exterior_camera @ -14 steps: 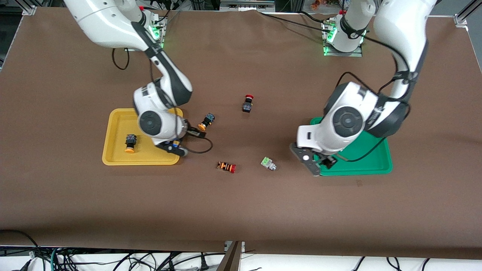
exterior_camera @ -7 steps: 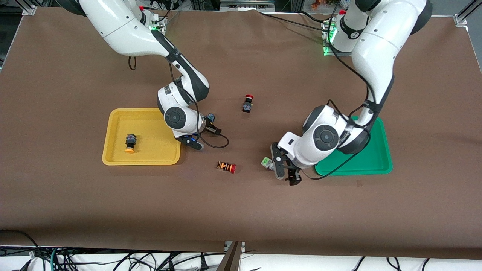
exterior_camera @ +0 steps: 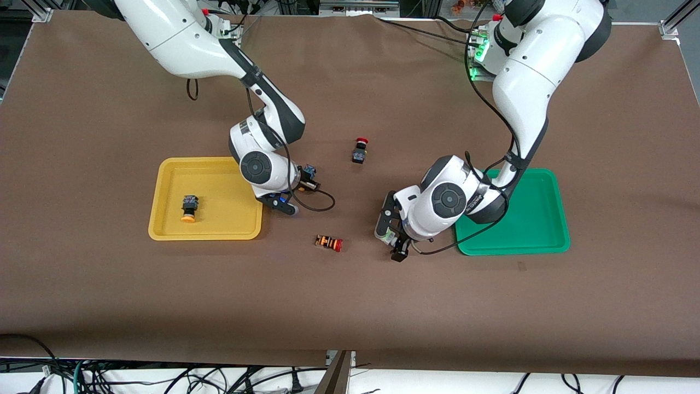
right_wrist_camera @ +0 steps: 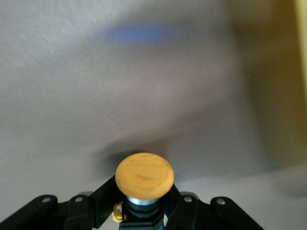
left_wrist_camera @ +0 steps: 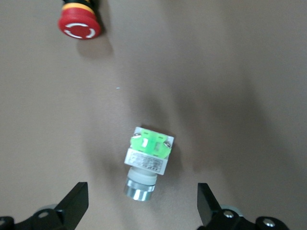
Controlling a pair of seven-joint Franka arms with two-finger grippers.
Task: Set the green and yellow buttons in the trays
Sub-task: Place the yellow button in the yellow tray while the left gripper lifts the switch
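While my front view hides the green button under the left gripper [exterior_camera: 395,241] beside the green tray [exterior_camera: 547,241], the left wrist view shows that green button [left_wrist_camera: 147,160] lying free on the tabletop [left_wrist_camera: 230,72] between wide-open jaws. On the right wrist view, the right gripper [right_wrist_camera: 144,211] clamps a yellow button [right_wrist_camera: 144,176] beside the yellow tray [exterior_camera: 164,230].

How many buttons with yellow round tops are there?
2. One yellow round-capped black button lies in the yellow plastic tray; the other is gripped by the right gripper beside that tray.
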